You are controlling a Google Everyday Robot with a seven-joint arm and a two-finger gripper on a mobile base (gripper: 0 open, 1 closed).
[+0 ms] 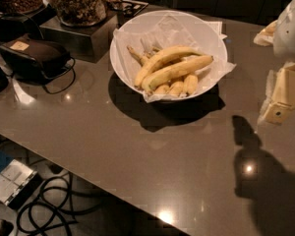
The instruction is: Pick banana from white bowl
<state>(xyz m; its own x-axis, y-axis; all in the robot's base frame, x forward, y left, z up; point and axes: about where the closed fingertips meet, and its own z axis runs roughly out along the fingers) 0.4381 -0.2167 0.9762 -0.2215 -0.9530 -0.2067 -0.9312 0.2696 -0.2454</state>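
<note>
The white bowl, lined with crinkled white paper, stands on the grey table at the back centre. The banana, long, thick and yellow with a brownish tip pointing right, lies across the front of the bowl. A slimmer long banana lies just behind it and several short stubby bananas lie in front of it. My gripper, cream-coloured under the white arm, hangs above the table at the right edge of the camera view. It is well to the right of the bowl and touches nothing.
Glass jars of snacks stand on a metal block at the back left. A black case with a cable lies at the left. The table's front edge runs diagonally, with cables on the floor below.
</note>
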